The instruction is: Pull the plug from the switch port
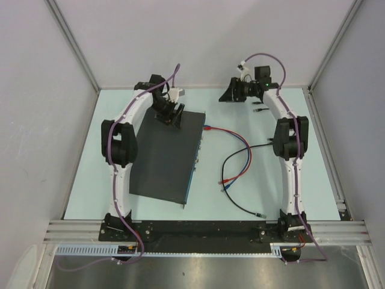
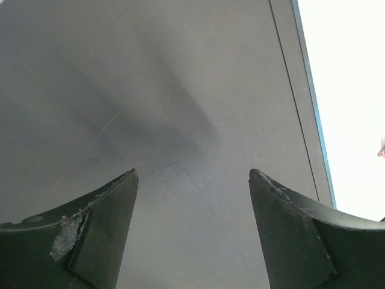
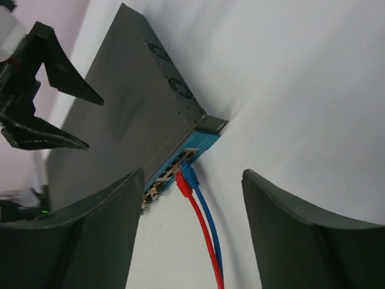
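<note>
Item: switch (image 1: 162, 159), a flat black box lying on the pale green table (image 1: 90, 180), its light blue socket face (image 1: 195, 164) turned to the right side. Fitted: red plug (image 3: 180, 182) and blue plug (image 3: 190, 174), side by side in sockets at the far end of that face. Red cable (image 1: 231, 133) and blue cable (image 1: 239, 171) run together away from the switch to its right, then loop back, ending loose near the face's middle. Black cable (image 1: 231, 192) lies unconnected, right of the switch, crossing that loop. Left gripper (image 1: 173, 119): above the switch's far left corner, over the black top, fingers (image 2: 102, 217) spread wide, holding nothing. Right gripper (image 1: 227, 95): beyond the switch's far right corner, well apart from it, fingers (image 3: 102, 229) wide, holding nothing, both plugs framed between them in the wrist view.
</note>
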{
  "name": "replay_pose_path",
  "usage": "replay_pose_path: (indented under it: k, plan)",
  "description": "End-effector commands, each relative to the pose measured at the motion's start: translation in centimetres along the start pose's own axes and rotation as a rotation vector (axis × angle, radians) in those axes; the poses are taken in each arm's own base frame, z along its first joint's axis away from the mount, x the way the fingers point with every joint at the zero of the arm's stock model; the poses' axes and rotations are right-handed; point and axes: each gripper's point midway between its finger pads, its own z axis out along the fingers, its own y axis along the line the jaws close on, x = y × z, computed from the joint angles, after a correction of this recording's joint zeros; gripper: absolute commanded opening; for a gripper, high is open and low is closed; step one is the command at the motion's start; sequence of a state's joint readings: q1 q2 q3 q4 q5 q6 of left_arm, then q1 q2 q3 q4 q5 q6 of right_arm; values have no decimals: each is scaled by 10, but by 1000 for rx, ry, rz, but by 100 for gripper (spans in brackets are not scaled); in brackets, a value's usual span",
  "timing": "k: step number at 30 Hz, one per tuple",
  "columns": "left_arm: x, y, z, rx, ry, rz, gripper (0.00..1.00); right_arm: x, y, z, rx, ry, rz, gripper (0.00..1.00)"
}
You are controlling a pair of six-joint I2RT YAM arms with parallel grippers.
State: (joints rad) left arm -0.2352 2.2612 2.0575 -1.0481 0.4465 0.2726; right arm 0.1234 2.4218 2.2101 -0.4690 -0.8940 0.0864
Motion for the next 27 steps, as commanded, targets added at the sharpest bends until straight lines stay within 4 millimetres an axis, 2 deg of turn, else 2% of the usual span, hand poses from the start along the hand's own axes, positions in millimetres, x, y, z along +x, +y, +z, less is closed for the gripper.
replay_pose_path:
  k: [1, 6, 13, 19, 22, 27]
  plan:
    - [-2, -1, -18, -19, 6, 39, 80, 32, -8, 20, -185, 36, 250, 68]
    - [6, 0, -12, -12, 36, 14, 75, 61, -22, 43, -213, 81, 312, 65]
    - [8, 3, -4, -13, 45, -11, 77, 89, -12, 65, -281, 146, 354, 56]
    - [10, 4, 1, -6, 53, -31, 78, 100, -8, 75, -306, 177, 382, 52]
    - [12, 3, 1, -6, 56, -31, 78, 105, 3, 75, -365, 205, 396, 52]
    - [19, 1, 2, 1, 70, -43, 78, 117, 2, 83, -367, 225, 430, 47]
